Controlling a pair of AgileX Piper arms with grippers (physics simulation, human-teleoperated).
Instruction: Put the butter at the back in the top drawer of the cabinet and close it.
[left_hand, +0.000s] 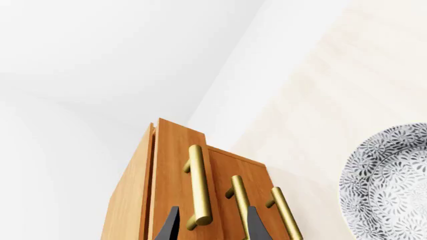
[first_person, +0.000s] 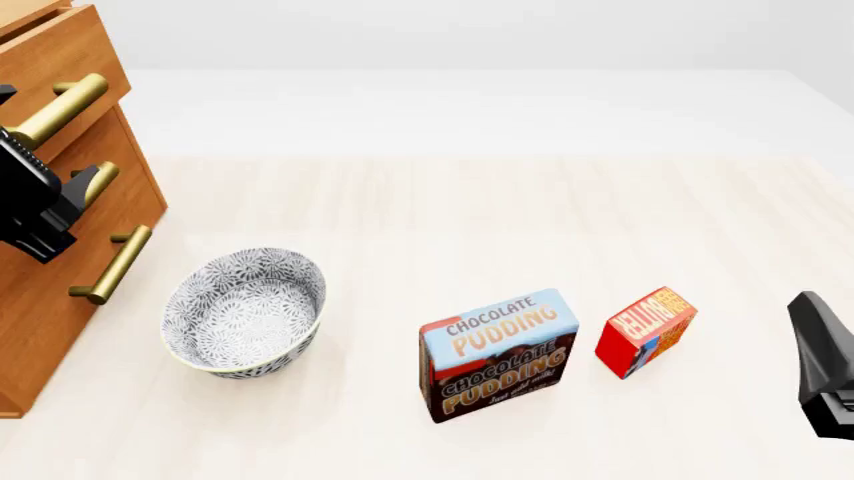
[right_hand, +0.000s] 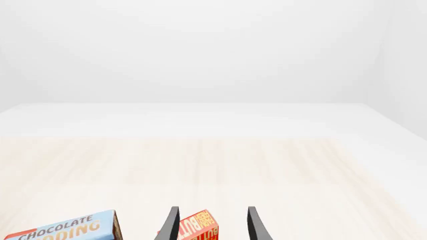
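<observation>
The right gripper (right_hand: 211, 227) sits nearest the camera, a black shape by the worktop's near right corner. In its wrist view its two dark fingers (right_hand: 169, 225) stand apart at a moderate gap, closed on nothing, with the small red butter box with an orange top and white lettering (right_hand: 199, 226) seen between them but farther along the worktop. The arm is low and points across the pale wooden worktop (first_person: 467, 210) toward the far edge.

In the front view the butter box (first_person: 646, 331) stands tilted on the worktop near the near edge, right of centre, apart from the gripper. Just beside it on the left stands the larger blue-and-brown chocolate pudding box (first_person: 499, 353), not touching it. Farther left lies the round bowl with a grey-and-white floral pattern (first_person: 244, 312).

The light brown wooden cabinet with three stacked drawers (first_person: 40, 300) stands at the worktop's left edge. Its top drawer (first_person: 54, 55) juts slightly forward of the drawers below. The left gripper (left_hand: 212, 225) is held up in front of the cabinet's face, level with the upper handles. Its dark fingers (left_hand: 168, 226) are spread and flank the lower end of the top drawer's brass bar handle (left_hand: 197, 185); whether they touch the bar cannot be told.
</observation>
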